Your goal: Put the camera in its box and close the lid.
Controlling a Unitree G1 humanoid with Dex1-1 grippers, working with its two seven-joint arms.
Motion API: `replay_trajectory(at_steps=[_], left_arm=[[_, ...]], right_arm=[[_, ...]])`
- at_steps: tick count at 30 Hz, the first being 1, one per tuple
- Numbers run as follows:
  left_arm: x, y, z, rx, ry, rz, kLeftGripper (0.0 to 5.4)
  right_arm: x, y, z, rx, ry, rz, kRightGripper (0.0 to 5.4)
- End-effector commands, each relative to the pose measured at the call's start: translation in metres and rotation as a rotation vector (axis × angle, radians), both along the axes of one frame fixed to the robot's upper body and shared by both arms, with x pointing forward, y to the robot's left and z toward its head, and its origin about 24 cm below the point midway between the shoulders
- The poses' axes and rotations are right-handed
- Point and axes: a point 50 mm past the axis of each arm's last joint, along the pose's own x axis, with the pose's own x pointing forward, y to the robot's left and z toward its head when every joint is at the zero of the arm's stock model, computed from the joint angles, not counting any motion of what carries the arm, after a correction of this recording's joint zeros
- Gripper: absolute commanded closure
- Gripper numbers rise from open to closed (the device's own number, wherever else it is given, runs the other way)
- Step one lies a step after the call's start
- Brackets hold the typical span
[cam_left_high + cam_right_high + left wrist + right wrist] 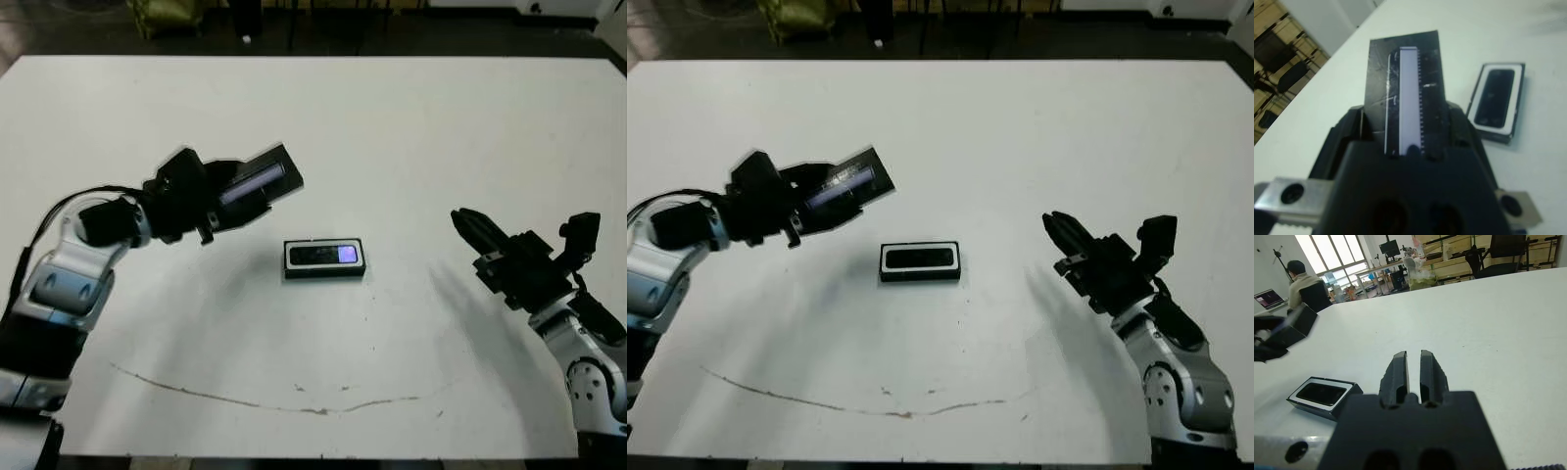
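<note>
Closing step in hand: camera [324, 256] seemingly seated in box [325, 259] mid-surface; left pincer [257, 186] clamping lid [1403, 96] aloft nearby; right pincer [1413, 373] shut, empty. Next: squaring lid over box, lowering.

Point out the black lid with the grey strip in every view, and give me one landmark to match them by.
Left eye view: flat black lid with a grey-silver strip, left of centre, held in the left claw.
Right eye view: left of centre too.
Left wrist view: centre, standing up from the claw.
Right wrist view: far left edge.
Shared landmark: the white-lined black box on the table, the camera inside it.
</note>
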Motion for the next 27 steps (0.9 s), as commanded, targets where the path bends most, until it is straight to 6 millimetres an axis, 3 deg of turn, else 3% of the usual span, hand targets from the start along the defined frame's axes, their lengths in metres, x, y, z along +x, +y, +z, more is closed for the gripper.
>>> replay_trajectory(at_steps=[1,9,27], left_arm=[[0.004,-0.001,-0.013,0.051,0.038,-0.035,3.03],[0.009,-0.003,-0.023,0.046,0.147,-0.127,3.03],[0.014,0.003,-0.013,-0.073,0.404,-0.244,3.03]], right_arm=[[0.000,-0.002,-0.004,0.001,0.015,-0.003,5.40],[-0.001,-0.001,-0.002,-0.005,0.023,-0.012,5.40],[0.000,0.000,-0.006,-0.002,0.022,-0.001,5.40]])
